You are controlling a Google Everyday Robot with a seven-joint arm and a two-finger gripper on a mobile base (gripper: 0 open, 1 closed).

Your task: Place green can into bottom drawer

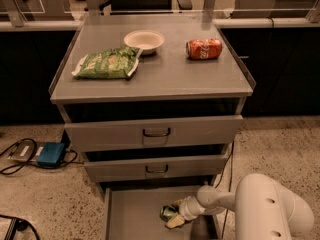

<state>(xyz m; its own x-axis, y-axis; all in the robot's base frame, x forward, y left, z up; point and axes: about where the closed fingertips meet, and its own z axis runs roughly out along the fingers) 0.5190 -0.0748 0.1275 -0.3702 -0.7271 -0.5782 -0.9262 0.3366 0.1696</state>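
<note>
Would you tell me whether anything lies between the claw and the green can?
Nothing shows between them: in the camera view the claw sits right at the green can, inside the bottom drawer.

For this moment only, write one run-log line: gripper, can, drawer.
gripper: low inside bottom drawer, at green can | green can: in bottom drawer, right of centre | bottom drawer: pulled open

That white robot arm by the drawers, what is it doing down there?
It is putting a drink away. The arm reaches down into the pulled-out bottom drawer, and its gripper is right at the green can, which sits low over the drawer floor. Up on the cabinet top, a green chip bag, a white bowl and a red can lie untouched.
</note>
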